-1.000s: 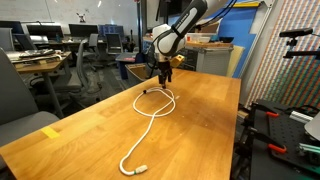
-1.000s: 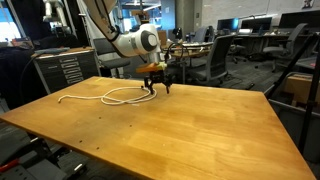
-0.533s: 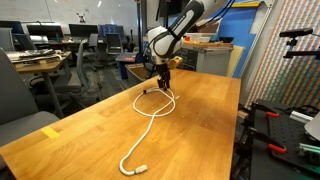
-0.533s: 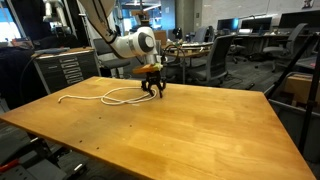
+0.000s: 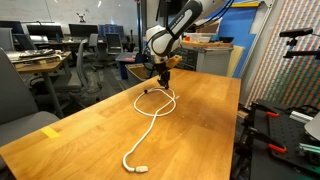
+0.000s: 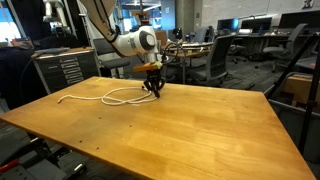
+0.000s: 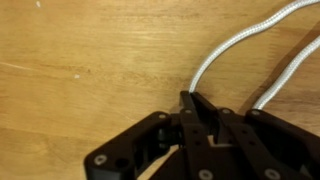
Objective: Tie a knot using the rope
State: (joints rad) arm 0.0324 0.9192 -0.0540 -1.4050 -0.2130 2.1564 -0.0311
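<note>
Currently: Robotiq gripper [image 7: 190,98], jaws closed, apparently pinching one strand of the white rope [image 7: 240,38] at the fingertips. Rope lies on the wooden table [image 5: 200,130]; in an exterior view its loop sits just below the gripper, and its free end [image 5: 138,168] trails toward 7 o'clock.
</note>
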